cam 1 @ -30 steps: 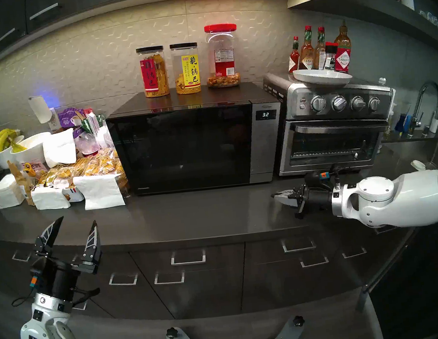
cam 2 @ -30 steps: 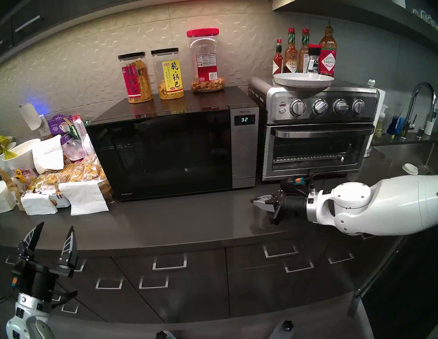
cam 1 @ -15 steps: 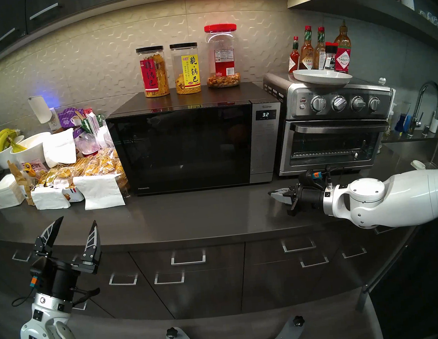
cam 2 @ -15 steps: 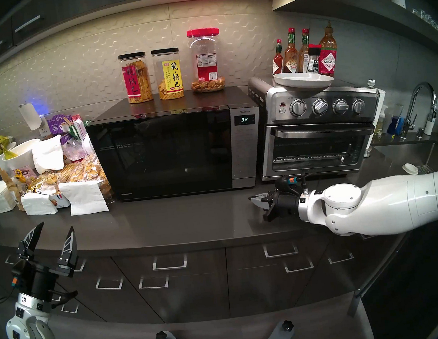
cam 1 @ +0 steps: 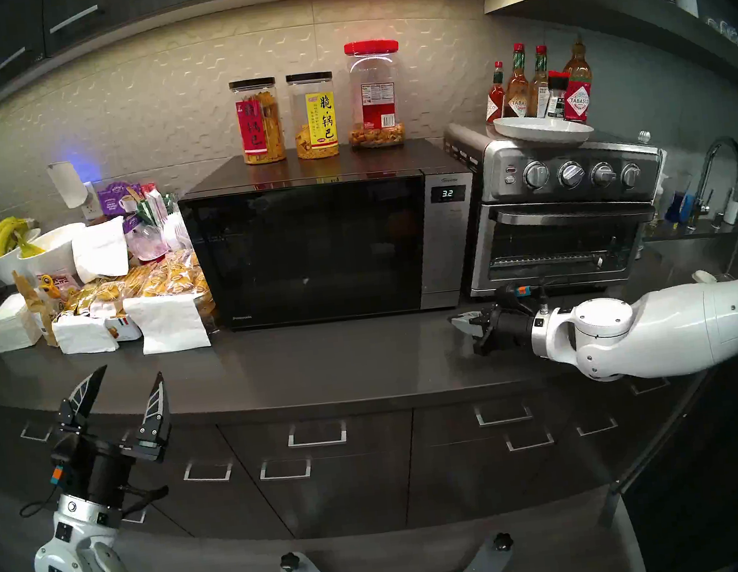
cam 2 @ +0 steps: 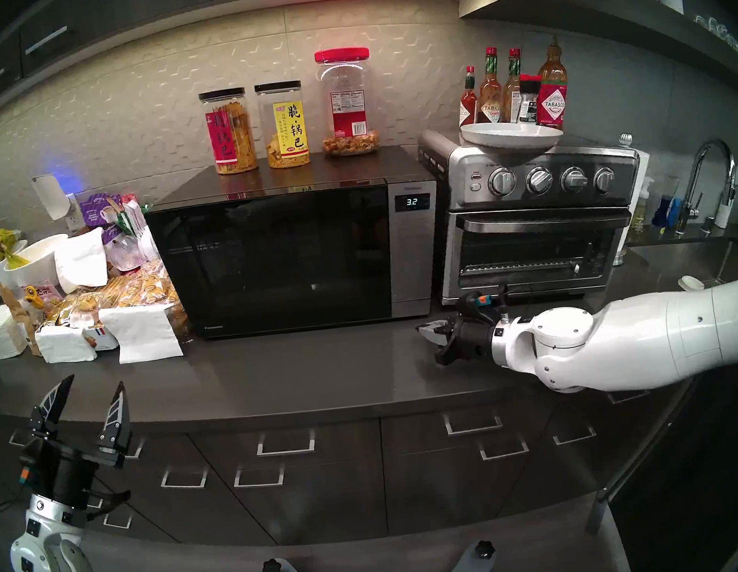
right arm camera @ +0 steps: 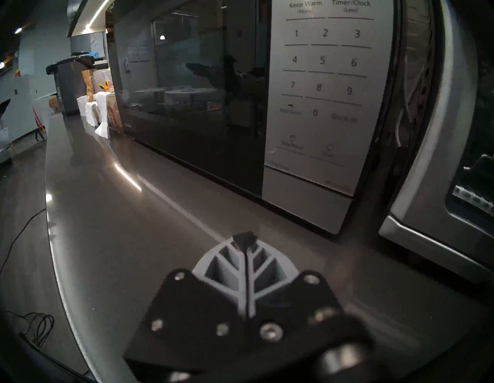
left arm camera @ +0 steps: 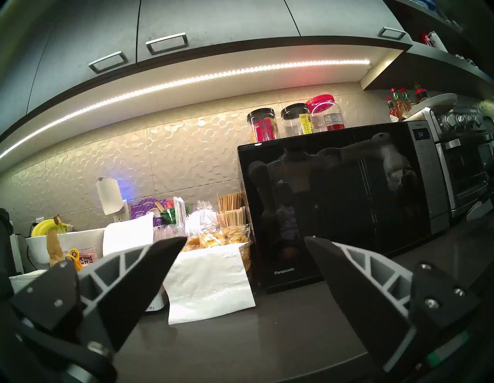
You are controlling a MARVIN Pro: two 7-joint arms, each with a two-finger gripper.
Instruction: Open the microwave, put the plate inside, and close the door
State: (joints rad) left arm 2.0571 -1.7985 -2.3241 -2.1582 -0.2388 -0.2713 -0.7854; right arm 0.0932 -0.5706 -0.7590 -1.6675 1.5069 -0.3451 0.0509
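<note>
The microwave [cam 1: 331, 246] [cam 2: 296, 259] stands mid-counter with its glossy black door [cam 1: 309, 253] [left arm camera: 334, 203] [right arm camera: 192, 93] closed. A white plate [cam 1: 544, 131] [cam 2: 511, 139] rests on top of the toaster oven, in front of the sauce bottles. My right gripper [cam 1: 456, 321] [cam 2: 421, 329] [right arm camera: 244, 238] is shut and empty, low over the counter just in front of the microwave's grey control strip [right arm camera: 320, 93], tips pointing left. My left gripper [cam 1: 129, 372] [cam 2: 93, 382] [left arm camera: 246, 240] stands open and empty at the counter's front left edge.
The steel toaster oven [cam 1: 563, 208] stands right of the microwave. Three snack jars [cam 1: 313, 116] sit on the microwave. Napkins, snack bags and banana bowls [cam 1: 85, 286] crowd the counter's left. A sink and faucet [cam 1: 719, 183] lie far right.
My right arm has slid left and toward the microwave's lower right corner, gripper still shut. The left arm has not moved.
</note>
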